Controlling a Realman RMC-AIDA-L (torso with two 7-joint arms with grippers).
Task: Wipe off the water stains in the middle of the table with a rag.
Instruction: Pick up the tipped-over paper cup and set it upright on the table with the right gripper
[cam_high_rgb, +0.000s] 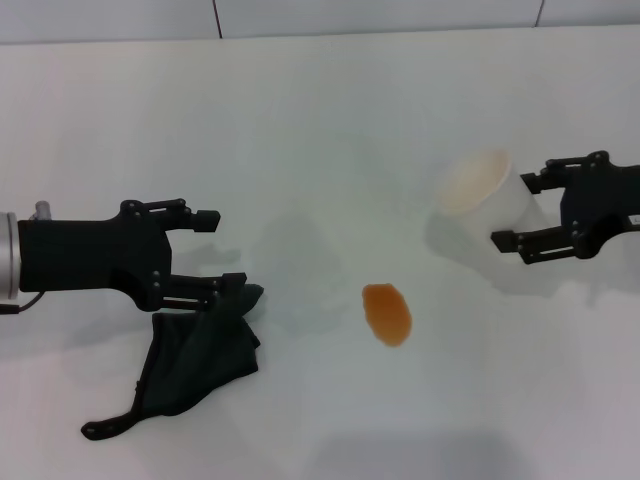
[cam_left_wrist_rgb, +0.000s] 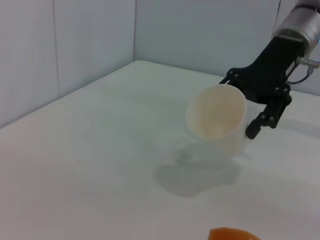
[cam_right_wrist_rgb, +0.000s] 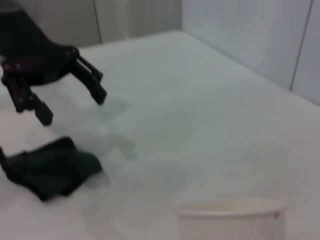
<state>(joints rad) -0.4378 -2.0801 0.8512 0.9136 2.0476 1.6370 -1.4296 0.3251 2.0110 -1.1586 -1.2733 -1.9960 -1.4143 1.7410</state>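
Observation:
The water stain (cam_high_rgb: 387, 313) is an orange oval blot near the middle of the white table (cam_high_rgb: 320, 110); its edge shows in the left wrist view (cam_left_wrist_rgb: 232, 234). The dark rag (cam_high_rgb: 195, 360) lies crumpled at the front left, a thin tail trailing off it; it also shows in the right wrist view (cam_right_wrist_rgb: 50, 170). My left gripper (cam_high_rgb: 222, 250) is open just above the rag's top edge, holding nothing. My right gripper (cam_high_rgb: 518, 212) at the right is closed around a whitish cup (cam_high_rgb: 480, 185), which tilts with its mouth toward the stain.
A grey wall runs along the table's far edge (cam_high_rgb: 300, 20). Faint shadows lie on the table between the rag and the cup. The cup (cam_left_wrist_rgb: 217, 117) and right gripper (cam_left_wrist_rgb: 242, 105) show in the left wrist view.

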